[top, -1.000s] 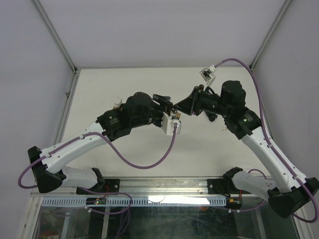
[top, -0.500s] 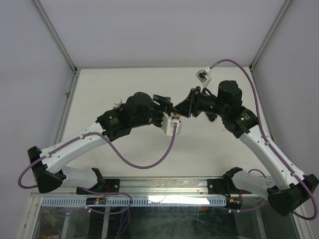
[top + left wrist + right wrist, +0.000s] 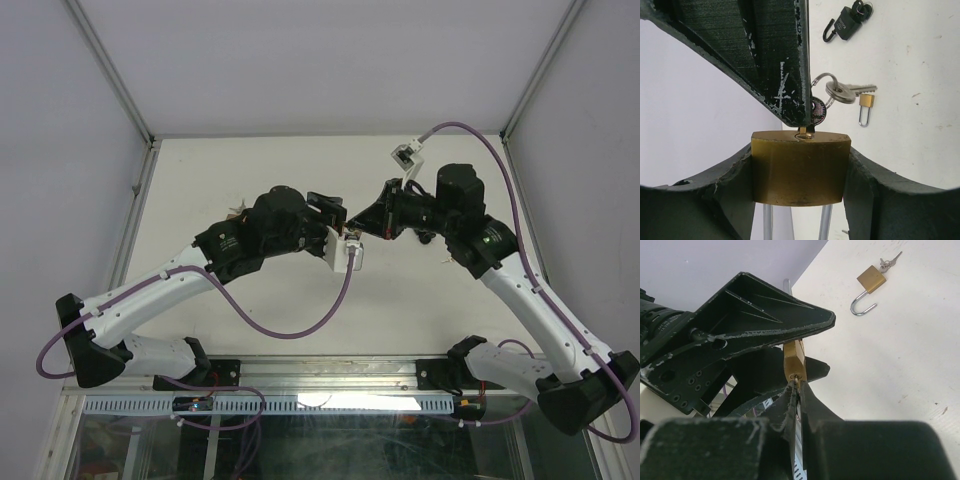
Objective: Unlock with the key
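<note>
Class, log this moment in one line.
left tool: shut on rectangular brass padlock | right tool: shut on dark-headed key | stage: key inserted

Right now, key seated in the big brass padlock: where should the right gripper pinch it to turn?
The dark round head of the key, pads flat on its two faces, approaching along the blade, square to the keyway face of the rectangular brass padlock. The blade is buried; only the head shows. The right gripper is shut there.
</note>
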`<state>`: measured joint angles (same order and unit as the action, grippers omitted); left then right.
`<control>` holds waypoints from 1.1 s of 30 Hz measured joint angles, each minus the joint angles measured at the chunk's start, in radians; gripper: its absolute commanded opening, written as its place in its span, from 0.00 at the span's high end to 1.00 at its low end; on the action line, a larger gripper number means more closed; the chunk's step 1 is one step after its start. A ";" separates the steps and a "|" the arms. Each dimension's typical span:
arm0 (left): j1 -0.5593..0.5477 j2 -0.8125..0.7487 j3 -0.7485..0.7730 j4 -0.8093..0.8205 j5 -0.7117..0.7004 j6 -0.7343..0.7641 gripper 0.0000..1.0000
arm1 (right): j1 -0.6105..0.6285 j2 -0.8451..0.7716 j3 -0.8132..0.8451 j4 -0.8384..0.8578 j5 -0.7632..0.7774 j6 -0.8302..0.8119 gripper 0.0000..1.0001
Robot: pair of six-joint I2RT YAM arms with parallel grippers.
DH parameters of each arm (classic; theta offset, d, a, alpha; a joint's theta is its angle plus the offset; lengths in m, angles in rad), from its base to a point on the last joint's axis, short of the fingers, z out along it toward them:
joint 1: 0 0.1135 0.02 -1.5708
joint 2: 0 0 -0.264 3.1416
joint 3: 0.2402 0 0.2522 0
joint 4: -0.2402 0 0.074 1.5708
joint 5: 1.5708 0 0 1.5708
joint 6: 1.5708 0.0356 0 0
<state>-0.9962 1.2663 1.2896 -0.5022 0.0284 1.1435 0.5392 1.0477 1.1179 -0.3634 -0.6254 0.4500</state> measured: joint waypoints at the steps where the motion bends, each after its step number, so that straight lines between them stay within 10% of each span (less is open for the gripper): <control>1: 0.000 0.000 0.000 0.000 0.000 0.000 1.00 | 0.000 0.000 0.000 0.001 0.001 0.000 1.00; 24: 0.000 0.056 0.051 -0.029 -0.108 -0.085 1.00 | 0.068 0.028 -0.009 0.079 0.185 0.020 1.00; 33: 0.001 0.055 0.035 -0.026 -0.162 -0.033 1.00 | 0.051 0.037 -0.086 0.179 0.195 0.391 1.00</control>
<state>-0.9951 1.3216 1.3251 -0.5282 -0.1337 1.1107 0.5907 1.0851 1.0317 -0.1841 -0.4309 0.8410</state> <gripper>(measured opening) 0.581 0.008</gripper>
